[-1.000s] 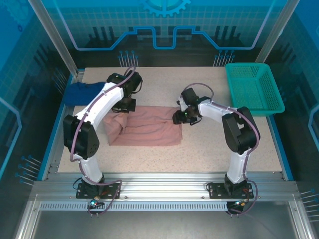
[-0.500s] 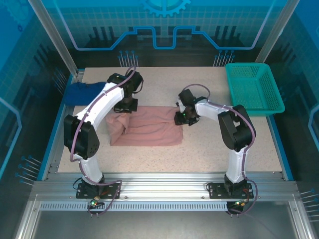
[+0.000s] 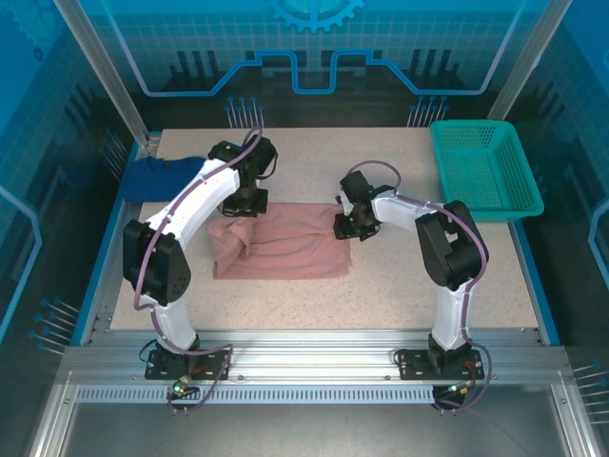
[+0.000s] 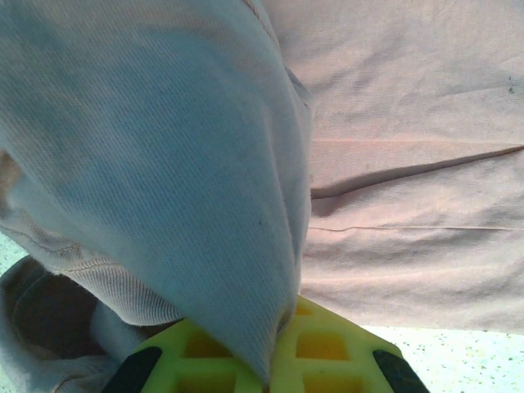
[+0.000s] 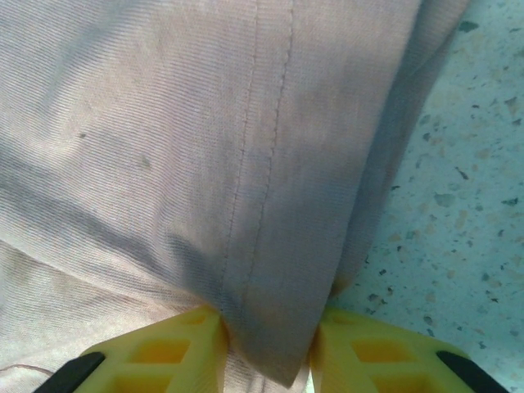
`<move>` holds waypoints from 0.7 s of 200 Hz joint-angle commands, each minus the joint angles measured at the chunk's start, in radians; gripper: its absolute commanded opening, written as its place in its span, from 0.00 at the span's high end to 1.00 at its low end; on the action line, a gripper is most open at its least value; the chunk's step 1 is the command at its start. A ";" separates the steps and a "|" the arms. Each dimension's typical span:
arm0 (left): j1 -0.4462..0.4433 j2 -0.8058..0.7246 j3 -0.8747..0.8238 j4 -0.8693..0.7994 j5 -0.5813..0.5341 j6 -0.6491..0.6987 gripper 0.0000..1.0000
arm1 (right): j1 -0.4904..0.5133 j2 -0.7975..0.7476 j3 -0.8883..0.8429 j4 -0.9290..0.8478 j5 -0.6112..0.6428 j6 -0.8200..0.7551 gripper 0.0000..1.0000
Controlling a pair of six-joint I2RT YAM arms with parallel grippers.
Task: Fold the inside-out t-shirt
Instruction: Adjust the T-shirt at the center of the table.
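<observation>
Top external view, A asks: where is the inside-out t-shirt (image 3: 290, 246)?

B: On the table (image 3: 381, 295), a dusty-pink band lying between the 2 arms, with its left end bunched up. The dark blue cloth (image 3: 157, 176) sits at the far left edge, apart from it. The green basket (image 3: 481, 215) stands at the far right corner.

A: And the left gripper (image 3: 245, 204)?

B: Raised above the table at the shirt's far left corner. In the left wrist view a thick fold of pink fabric runs down into the yellow fingers (image 4: 323, 348). The jaws are together on it, and the fold drapes in front of the flatter layers.

A: The right gripper (image 3: 344, 228)?

B: At the shirt's right end. In the right wrist view a stitched hem passes between the 2 yellow fingers (image 5: 168, 348), which are still closing on it. Speckled tabletop shows just to the right of the fabric.
</observation>
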 commanded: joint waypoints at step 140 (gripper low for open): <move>-0.043 0.044 0.135 -0.039 0.029 -0.024 1.00 | 0.021 0.029 -0.044 0.005 0.007 0.009 0.72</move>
